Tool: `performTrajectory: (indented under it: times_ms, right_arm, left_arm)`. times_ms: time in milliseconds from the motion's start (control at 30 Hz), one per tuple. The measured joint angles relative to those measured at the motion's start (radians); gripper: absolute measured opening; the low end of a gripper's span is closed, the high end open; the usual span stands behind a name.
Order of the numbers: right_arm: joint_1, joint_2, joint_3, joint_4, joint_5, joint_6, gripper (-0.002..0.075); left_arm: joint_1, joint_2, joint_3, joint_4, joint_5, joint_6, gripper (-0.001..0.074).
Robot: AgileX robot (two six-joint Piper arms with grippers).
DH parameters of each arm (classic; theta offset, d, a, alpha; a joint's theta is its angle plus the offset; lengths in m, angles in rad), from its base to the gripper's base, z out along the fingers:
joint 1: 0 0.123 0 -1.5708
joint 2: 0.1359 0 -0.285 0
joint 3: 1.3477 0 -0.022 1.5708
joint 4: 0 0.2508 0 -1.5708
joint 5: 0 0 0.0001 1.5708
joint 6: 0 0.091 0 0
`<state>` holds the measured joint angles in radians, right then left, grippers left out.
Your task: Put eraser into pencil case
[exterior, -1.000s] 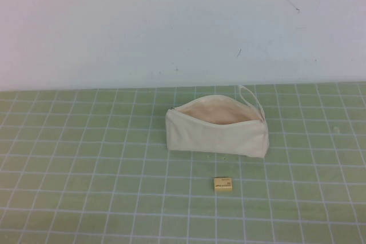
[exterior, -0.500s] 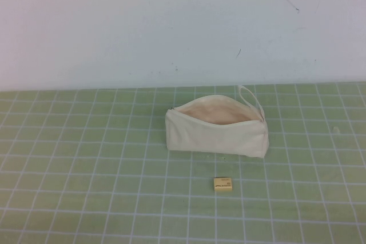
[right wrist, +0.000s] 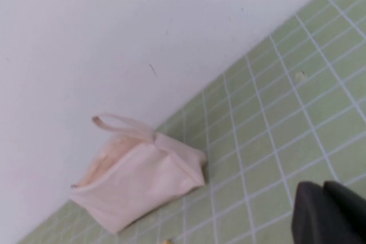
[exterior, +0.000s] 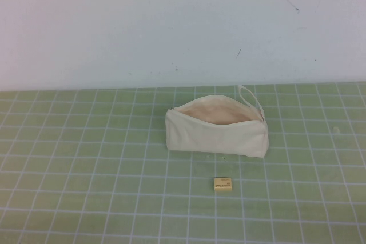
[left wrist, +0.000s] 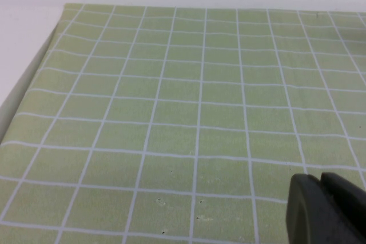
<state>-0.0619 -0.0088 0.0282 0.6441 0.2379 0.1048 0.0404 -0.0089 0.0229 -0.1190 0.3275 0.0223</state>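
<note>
The pencil case [exterior: 217,130] is a cream fabric pouch lying on the green grid mat, its zipper open and peach lining showing, with a loop strap [exterior: 251,96] at its right end. It also shows in the right wrist view [right wrist: 137,178]. The eraser [exterior: 223,184] is a tiny yellowish-tan block on the mat just in front of the case, apart from it. Neither arm shows in the high view. My left gripper [left wrist: 320,184] hangs shut over bare mat. My right gripper [right wrist: 323,190] is shut, empty, off to the right of the case.
A green mat with a white grid [exterior: 86,158] covers the table. A white wall [exterior: 171,21] stands behind it. The mat's left edge [left wrist: 34,72] shows in the left wrist view.
</note>
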Motion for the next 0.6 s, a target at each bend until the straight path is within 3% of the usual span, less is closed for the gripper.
performTrajectory:
  times_ms: [333, 467, 600]
  right_arm:
    - [0.000, 0.000, 0.000, 0.145, -0.037, -0.099, -0.0001]
    - [0.000, 0.008, -0.093, 0.144, -0.042, -0.332, -0.0001]
    - [0.000, 0.152, -0.271, 0.078, 0.124, -0.617, -0.0001]
  left_arm:
    - [0.000, 0.000, 0.000, 0.000, 0.000, 0.000, -0.0002]
    - [0.000, 0.000, 0.000, 0.000, 0.000, 0.000, -0.0002]
    - [0.000, 0.000, 0.000, -0.001, 0.000, 0.000, -0.0002]
